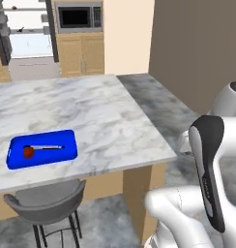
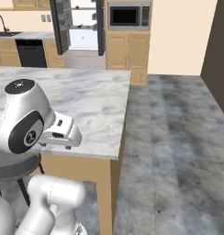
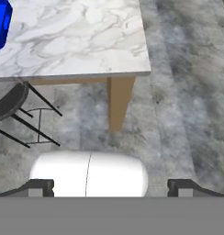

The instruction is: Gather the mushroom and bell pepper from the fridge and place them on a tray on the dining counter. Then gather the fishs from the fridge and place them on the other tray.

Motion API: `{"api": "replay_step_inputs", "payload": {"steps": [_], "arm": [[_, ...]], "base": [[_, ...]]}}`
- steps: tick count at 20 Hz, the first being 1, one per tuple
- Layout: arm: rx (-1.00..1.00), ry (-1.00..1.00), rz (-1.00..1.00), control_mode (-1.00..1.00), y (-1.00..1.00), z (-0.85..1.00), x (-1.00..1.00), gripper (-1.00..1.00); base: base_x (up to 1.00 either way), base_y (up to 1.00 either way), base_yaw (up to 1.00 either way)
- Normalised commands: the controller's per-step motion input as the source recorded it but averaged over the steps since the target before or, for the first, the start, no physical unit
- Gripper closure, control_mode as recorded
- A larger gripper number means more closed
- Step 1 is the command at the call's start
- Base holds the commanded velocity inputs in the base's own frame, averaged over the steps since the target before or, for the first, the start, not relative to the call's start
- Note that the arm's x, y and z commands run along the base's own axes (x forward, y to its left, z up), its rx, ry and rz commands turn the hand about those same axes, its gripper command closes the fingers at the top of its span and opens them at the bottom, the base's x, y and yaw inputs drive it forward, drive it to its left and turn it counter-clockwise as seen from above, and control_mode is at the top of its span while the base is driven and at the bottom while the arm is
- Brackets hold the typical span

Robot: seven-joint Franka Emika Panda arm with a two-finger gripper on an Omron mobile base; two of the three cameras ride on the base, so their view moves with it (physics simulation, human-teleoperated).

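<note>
The bright blue tray (image 1: 41, 148) lies near the front left of the dining counter (image 1: 95, 106), and one corner of the tray (image 3: 0, 23) shows in the hand view. The red bell pepper (image 1: 28, 151) sits in its left end, beside a thin pale streak I cannot identify. I cannot make out the mushroom. The fridge (image 2: 81, 27) stands far behind the counter with its doors open. My gripper (image 3: 111, 188) is open with nothing between its fingertips (image 3: 40, 187), off the counter's near edge and looking down at the floor. The fishs and the other tray are out of view.
A grey stool (image 1: 47, 198) stands at the counter's near side below the tray. The counter's tan leg (image 3: 118, 101) is at its near right corner. Grey floor (image 2: 178, 137) runs along the right toward the fridge. A microwave (image 2: 127, 16) sits above the wooden cabinets.
</note>
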Motion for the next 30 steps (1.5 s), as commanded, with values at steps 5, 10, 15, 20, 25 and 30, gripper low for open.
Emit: {"api": "replay_step_inputs", "payload": {"steps": [5,10,15,20,25,30], "arm": [[0.0,0.0,0.0,1.0,0.0,0.0,0.0,-1.0],[0.0,0.0,0.0,1.0,0.0,0.0,0.0,-1.0],[0.0,0.0,0.0,1.0,0.0,0.0,0.0,-1.0],[0.0,0.0,0.0,1.0,0.0,0.0,0.0,-1.0],[0.0,0.0,0.0,1.0,0.0,0.0,0.0,-1.0],[0.0,0.0,0.0,1.0,0.0,0.0,0.0,-1.0]], "base": [[0.01,-1.0,-0.03],[0.12,-1.0,0.0],[0.42,-1.0,0.0],[0.87,-0.81,0.09],[1.0,-0.53,0.15],[1.0,-0.49,0.15]]}}
